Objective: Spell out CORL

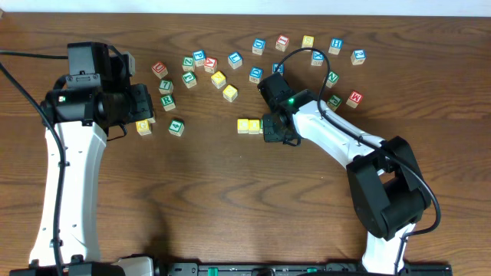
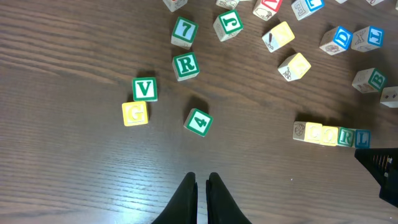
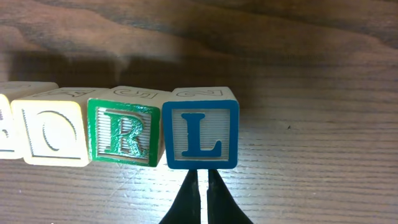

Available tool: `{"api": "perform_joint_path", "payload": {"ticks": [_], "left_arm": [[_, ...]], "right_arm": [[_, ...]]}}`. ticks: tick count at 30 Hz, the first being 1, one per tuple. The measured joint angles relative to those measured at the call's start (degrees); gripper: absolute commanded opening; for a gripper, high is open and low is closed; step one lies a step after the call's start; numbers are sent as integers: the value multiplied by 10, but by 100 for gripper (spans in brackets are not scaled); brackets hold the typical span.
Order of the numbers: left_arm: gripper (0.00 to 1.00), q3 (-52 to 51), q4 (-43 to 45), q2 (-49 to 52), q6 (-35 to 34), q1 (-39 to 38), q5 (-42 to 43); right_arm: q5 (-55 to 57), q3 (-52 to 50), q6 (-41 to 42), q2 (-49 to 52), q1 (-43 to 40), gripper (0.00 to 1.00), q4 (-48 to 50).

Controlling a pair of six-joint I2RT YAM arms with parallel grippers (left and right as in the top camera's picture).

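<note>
Four blocks stand in a row on the wood table. In the right wrist view they are a pale block at the left edge (image 3: pixel 5 124), a yellow O (image 3: pixel 53 132), a green R (image 3: pixel 123 132) and a blue L (image 3: pixel 200 135), side by side and touching. The row also shows in the left wrist view (image 2: pixel 329 135) and in the overhead view (image 1: pixel 249 126), where its right end is under the right arm. My right gripper (image 3: pixel 202 177) is shut and empty, its tips at the L block's near face. My left gripper (image 2: pixel 201 180) is shut and empty above bare table.
Loose blocks lie in front of the left gripper: yellow G (image 2: pixel 135 114), green V (image 2: pixel 145 89), green 4 (image 2: pixel 198 122), another green R (image 2: pixel 185 66) and a 7 (image 2: pixel 184 31). Several more blocks are scattered along the table's far side (image 1: pixel 261 46).
</note>
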Motion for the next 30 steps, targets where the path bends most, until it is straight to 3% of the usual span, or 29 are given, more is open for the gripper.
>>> {"api": "perform_joint_path", "payload": {"ticks": [18, 30], "left_arm": [[8, 0, 0, 0, 0, 0, 0], [8, 0, 0, 0, 0, 0, 0]], "right_arm": [[36, 0, 13, -48, -35, 1, 16], [8, -2, 24, 7, -58, 1, 56]]}}
